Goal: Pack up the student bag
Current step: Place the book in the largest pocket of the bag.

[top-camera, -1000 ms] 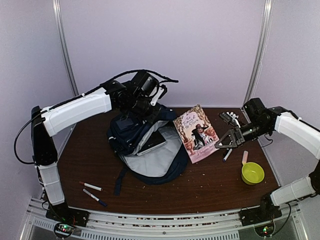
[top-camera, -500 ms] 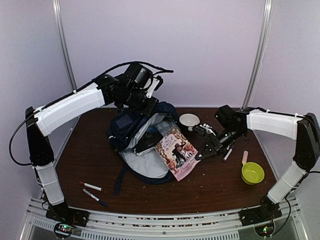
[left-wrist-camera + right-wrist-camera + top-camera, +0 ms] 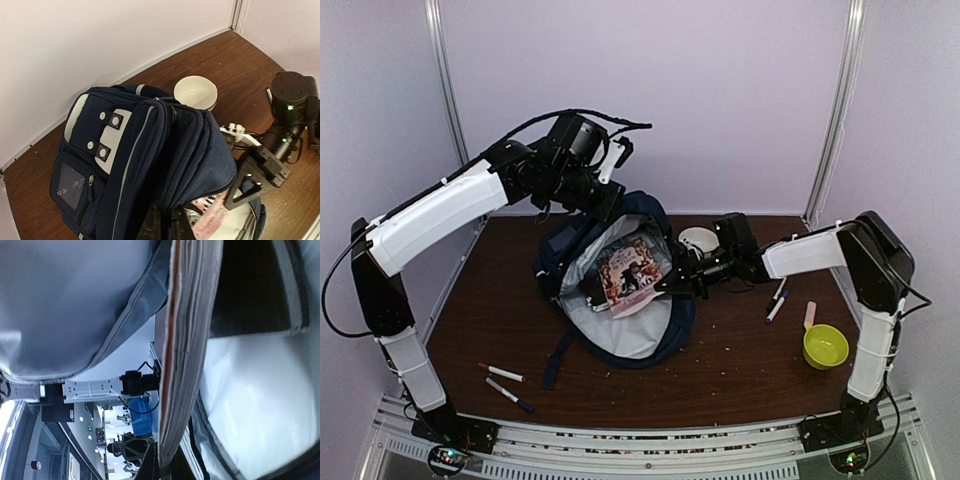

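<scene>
While agape, grey-lined navy student bag (image 3: 612, 336), left hand (image 3: 607, 206) tight on its rim, right hand (image 3: 675, 279) tight on book (image 3: 628, 275).

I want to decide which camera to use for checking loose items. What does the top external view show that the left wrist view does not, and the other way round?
Only the top external view shows the two markers near the table's front left and the green cup on the right. Only the left wrist view shows the white patches with snap buttons and the window pocket on the front of the student bag. Both show the bag, the white bowl beside it, and the right fingers holding the book at the bag's opening.
</scene>
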Controlling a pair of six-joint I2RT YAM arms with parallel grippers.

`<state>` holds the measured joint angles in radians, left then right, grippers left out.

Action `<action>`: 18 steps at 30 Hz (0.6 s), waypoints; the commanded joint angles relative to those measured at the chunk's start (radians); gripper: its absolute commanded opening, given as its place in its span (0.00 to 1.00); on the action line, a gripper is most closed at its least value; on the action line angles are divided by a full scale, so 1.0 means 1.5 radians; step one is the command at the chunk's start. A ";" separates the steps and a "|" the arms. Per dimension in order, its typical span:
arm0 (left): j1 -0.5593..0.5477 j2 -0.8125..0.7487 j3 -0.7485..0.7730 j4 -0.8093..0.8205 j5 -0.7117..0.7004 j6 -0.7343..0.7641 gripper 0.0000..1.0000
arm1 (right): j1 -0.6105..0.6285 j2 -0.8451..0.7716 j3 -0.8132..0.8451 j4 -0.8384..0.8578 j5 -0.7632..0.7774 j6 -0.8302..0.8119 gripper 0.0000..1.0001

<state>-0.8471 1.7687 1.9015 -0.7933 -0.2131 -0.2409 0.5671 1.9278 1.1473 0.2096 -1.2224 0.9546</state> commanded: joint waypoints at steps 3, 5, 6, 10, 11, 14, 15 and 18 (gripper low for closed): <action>-0.010 -0.065 0.003 0.082 -0.004 0.009 0.00 | 0.011 0.128 0.107 0.226 0.059 0.259 0.00; -0.013 -0.067 0.001 0.078 -0.003 0.010 0.00 | 0.016 0.147 0.153 0.111 0.075 0.202 0.00; -0.015 -0.068 0.000 0.077 -0.002 0.012 0.00 | 0.017 0.153 0.182 0.007 0.091 0.141 0.00; -0.026 -0.068 -0.001 0.074 0.003 0.018 0.00 | 0.024 0.182 0.318 -0.318 0.195 -0.099 0.00; -0.028 -0.068 0.000 0.074 0.002 0.020 0.00 | 0.027 0.192 0.334 -0.362 0.219 -0.130 0.00; -0.035 -0.065 0.000 0.073 0.000 0.022 0.00 | 0.036 0.236 0.432 -0.490 0.285 -0.210 0.00; -0.036 -0.064 0.000 0.073 0.000 0.022 0.00 | 0.037 0.248 0.449 -0.510 0.297 -0.219 0.00; -0.042 -0.060 0.003 0.069 -0.003 0.023 0.00 | 0.040 0.269 0.474 -0.549 0.353 -0.249 0.00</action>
<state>-0.8864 1.7435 1.8771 -0.7979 -0.2173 -0.2169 0.6205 2.2780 1.8069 -0.3798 -0.8696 0.7361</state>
